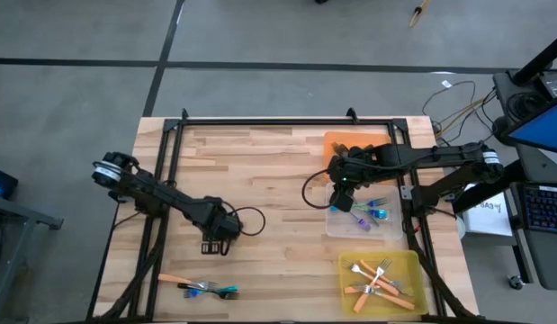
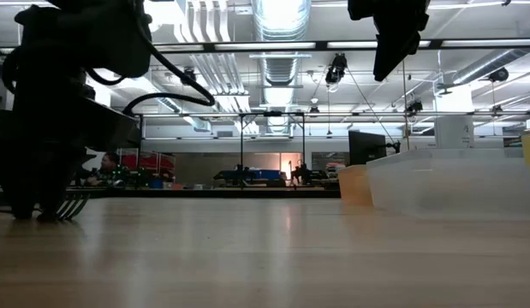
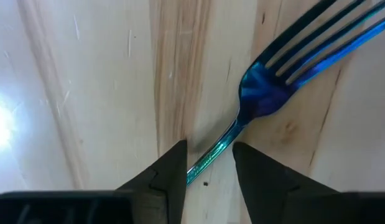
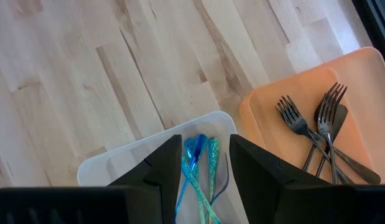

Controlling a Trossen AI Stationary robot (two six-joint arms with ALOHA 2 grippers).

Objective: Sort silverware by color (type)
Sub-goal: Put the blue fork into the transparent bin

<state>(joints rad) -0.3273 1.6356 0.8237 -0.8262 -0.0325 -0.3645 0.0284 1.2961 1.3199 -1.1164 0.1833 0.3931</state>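
Fingers of the left gripper (image 3: 208, 171) stand a little apart, straddling the slim stem of an iridescent blue metal fork (image 3: 267, 93) lying on the pale wooden table (image 1: 278, 171); whether they're pinching it I cannot tell. Down at the near edge, a small loose cluster of forks with orange, blue and dark handles (image 1: 199, 286) waits unsorted. Across on the right, the flat yellow tray (image 1: 348, 279) holds several orange-handled forks (image 1: 377, 277). Further back, the right gripper (image 4: 204, 165) hovers over the clear plastic tray (image 4: 139, 152), its fingers parted and holding nothing, with blue-teal forks (image 4: 198, 155) lying below. Beyond that, the flat orange tray (image 4: 360, 81) carries the dark grey forks (image 4: 320, 127). My read: most of the sorting looks done, with only the blue fork under the left gripper and that near cluster left.
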